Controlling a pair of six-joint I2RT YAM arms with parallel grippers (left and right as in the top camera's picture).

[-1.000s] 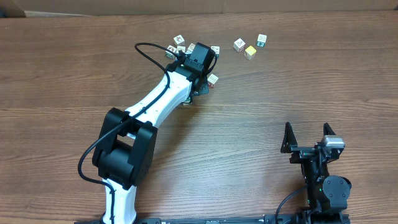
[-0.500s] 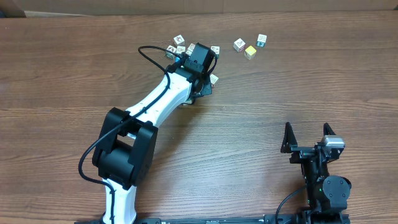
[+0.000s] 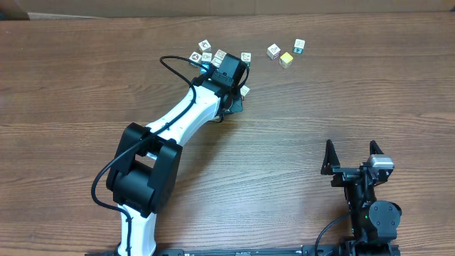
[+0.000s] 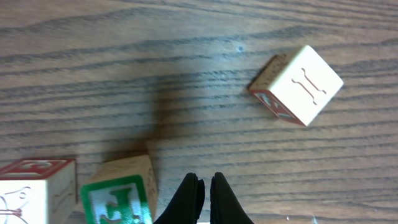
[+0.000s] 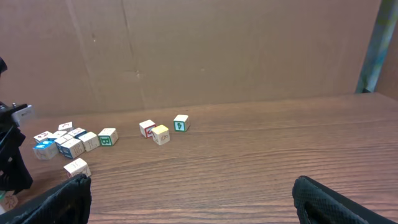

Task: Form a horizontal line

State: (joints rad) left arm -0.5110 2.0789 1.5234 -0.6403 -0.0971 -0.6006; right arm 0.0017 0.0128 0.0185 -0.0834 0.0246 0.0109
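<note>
The left arm (image 3: 181, 117) reached far out across the tabletop (image 3: 320, 107), stretched up and to the right from its base at the near edge. Its wrist was bent down over a bunch of little picture cubes. The left fingers (image 4: 193, 194) pointed down at the wood and were pressed together, with nothing between them.

In the left wrist view, the tips hung over bare wood. A cube with a red edge and a thin bone-shaped mark (image 4: 297, 85) lay tilted, apart from the tips. A green-edged cube (image 4: 118, 198) sat just beside the fingers on the other side. A red-topped cube (image 4: 34, 190) sat next to the green one.

The line of cubes (image 3: 207, 56) lay at the far side of the tabletop, running sideways, with part of it hidden under the left wrist. The cubes looked close, but it was hard to tell if they all touched.

Well off to the right were a yellow cube (image 3: 286, 60) and two more cubes (image 3: 273, 50) near it.

The right arm sat folded low at the near edge. The right fingers (image 3: 328, 158) were spread wide and held nothing.
</note>
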